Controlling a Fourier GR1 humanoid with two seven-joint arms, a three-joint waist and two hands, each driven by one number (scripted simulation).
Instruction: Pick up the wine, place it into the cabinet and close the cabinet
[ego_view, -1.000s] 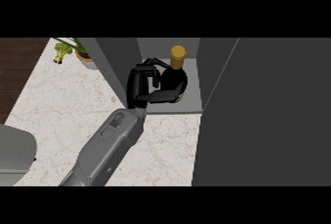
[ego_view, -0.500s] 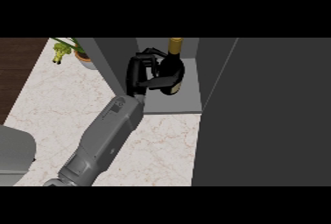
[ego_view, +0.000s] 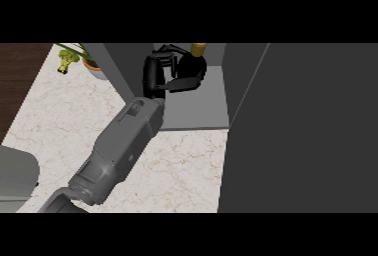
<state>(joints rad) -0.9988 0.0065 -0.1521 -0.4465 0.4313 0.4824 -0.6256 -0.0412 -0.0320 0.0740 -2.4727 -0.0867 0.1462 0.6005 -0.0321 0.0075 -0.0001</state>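
Observation:
The wine bottle (ego_view: 195, 64) is dark with a golden top and stands upright inside the open cabinet (ego_view: 196, 107), toward its back. My left hand (ego_view: 155, 75) is shut on the bottle, with the palm on its left side and the fingers curled round its neck and body. The grey forearm (ego_view: 122, 145) runs from the lower left up into the cabinet opening. The hand hides most of the bottle's left side. The cabinet door (ego_view: 310, 125) stands open as a large dark panel on the right. My right hand does not show.
A potted plant (ego_view: 74, 59) stands at the back left, beside the cabinet's left wall (ego_view: 118, 65). A grey rounded object (ego_view: 15, 175) lies at the lower left edge. The marble counter (ego_view: 52, 115) spreads left of the arm, and dark wood (ego_view: 13, 75) borders it.
My left hand has carried the bottle deeper into the cabinet, upward in the view, and the forearm has followed it in.

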